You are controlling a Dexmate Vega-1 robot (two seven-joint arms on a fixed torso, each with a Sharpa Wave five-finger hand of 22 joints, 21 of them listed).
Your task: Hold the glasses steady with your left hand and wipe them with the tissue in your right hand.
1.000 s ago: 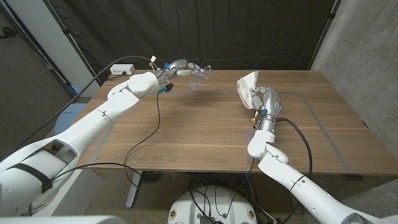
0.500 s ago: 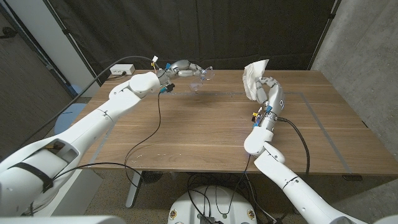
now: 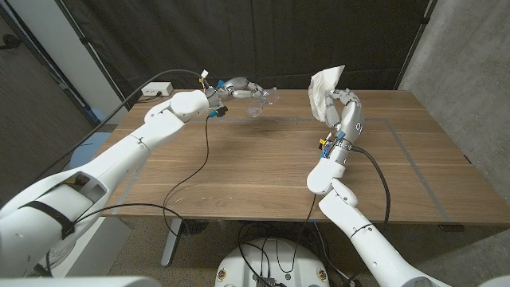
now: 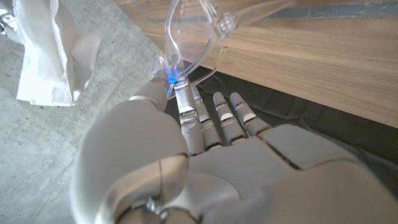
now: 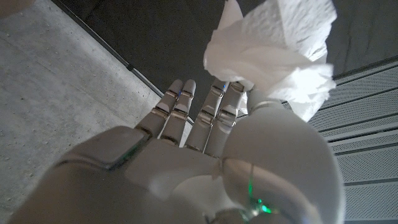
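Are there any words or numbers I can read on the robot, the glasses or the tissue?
None can be read.
The glasses are clear plastic, with no print showing.
The tissue is plain white.
The left hand and right hand show small coloured lights, and the right hand has a small dark mark too unclear to read.
The white box at the table's far corner is too small to tell.

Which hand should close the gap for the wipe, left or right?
Right, probably. The right hand holds the tissue raised and free above the table. The left hand pinches the glasses at the far edge and should only steady them.
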